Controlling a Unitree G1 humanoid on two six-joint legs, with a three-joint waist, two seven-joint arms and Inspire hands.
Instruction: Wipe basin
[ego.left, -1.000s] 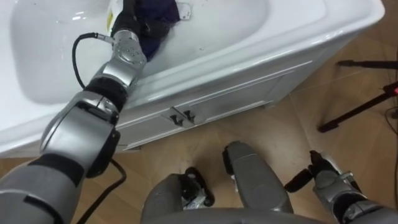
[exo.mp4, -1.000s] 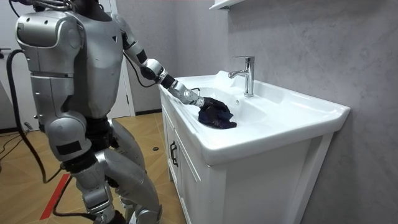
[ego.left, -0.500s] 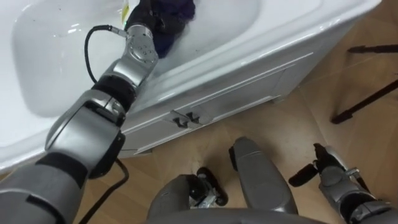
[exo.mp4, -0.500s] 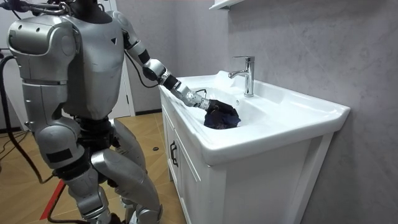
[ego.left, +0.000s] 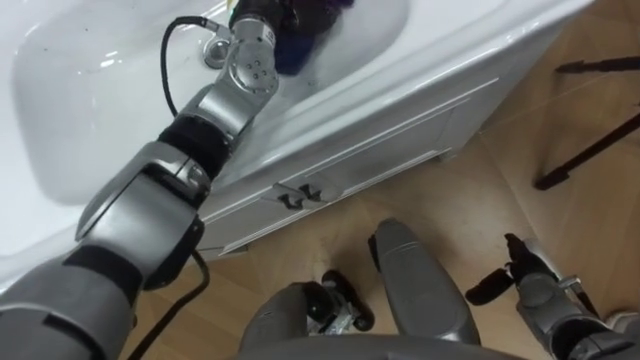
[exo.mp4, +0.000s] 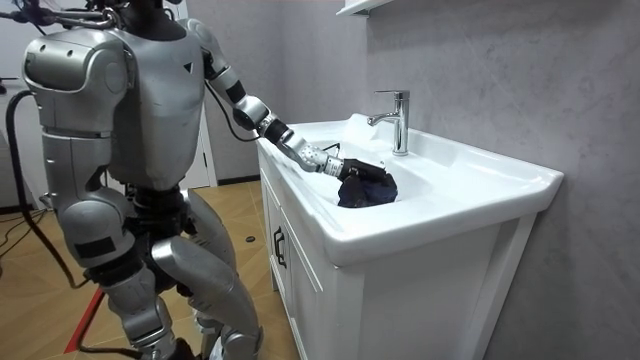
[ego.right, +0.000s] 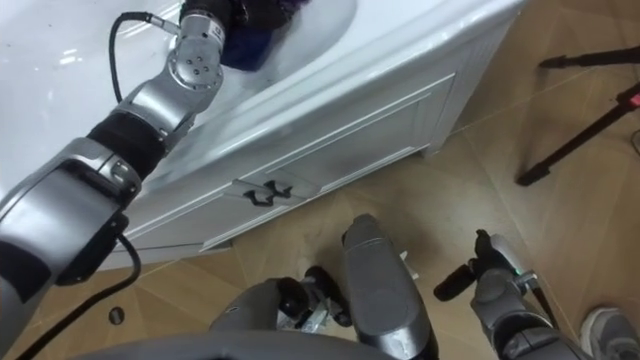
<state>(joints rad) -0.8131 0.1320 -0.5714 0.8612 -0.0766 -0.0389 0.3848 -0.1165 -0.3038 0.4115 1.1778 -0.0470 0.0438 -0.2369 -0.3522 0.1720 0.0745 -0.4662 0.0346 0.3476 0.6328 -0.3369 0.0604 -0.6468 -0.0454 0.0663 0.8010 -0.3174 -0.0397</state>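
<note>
Left hand on a dark cloth in the basin

The robot stands at the white basin (exo.mp4: 425, 228) with its left hand (exo.mp4: 338, 163) stretched into the bowl. The dark cloth (exo.mp4: 368, 188) is bunched under and just beyond that hand, touching it, with the tap (exo.mp4: 398, 120) further back. Whether the hand grips the cloth or only presses on it I cannot tell. The right hand (ego.left: 528, 288) hangs low, loosely open and holding nothing.

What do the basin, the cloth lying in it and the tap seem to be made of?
Basin: white ceramic or something similar, glossy, with bright reflections on its rim.
Cloth: soft dark blue fabric, matte, crumpled into folds.
Tap: metal, probably chrome-plated, judging by its polished, mirror-like surface.
</note>
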